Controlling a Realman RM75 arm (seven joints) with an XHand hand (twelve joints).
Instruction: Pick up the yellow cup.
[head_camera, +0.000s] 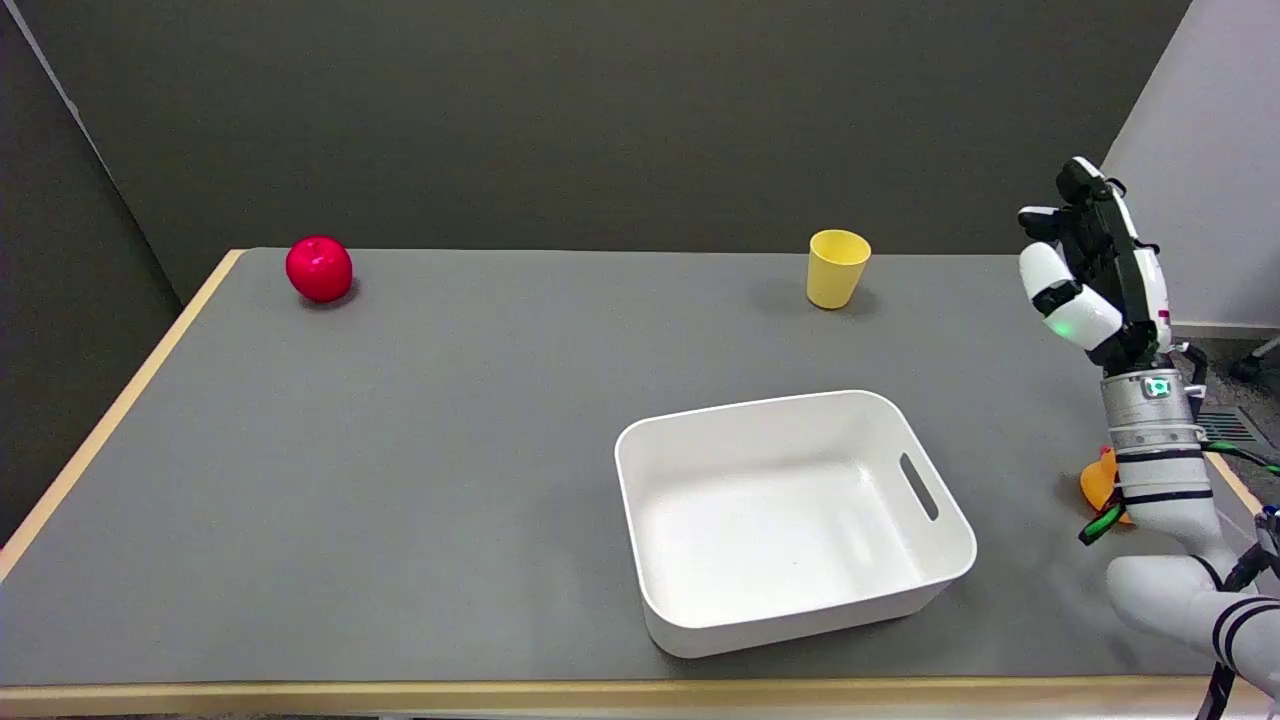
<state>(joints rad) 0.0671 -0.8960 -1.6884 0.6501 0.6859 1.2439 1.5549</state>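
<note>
Dark grey walls close off the far side of the scene, with a paler wall panel rising just behind the hand at the right. Below them a wide grey surface with a light wooden edge fills most of the view. Largest of the things on it is a white bin, a shallow rounded tub with a slot handle in the wall nearest the arm; it sits below and to the left of the hand, toward the near edge. Next in size is the white arm, coming up from the lower right corner and standing nearly upright, its silver wrist ring showing a small green light. At its top the right hand is raised in the air above the surface, fingers apart and extended upward, holding nothing and touching nothing. Well to the hand's left, at about the same height in the view and near the far edge, stands the yellow cup, upright with its mouth open to the top and nothing around it. Much farther left, at the far corner, rests a red apple. Just beside the forearm, low down, an orange object peeks out, mostly hidden by the arm.
</note>
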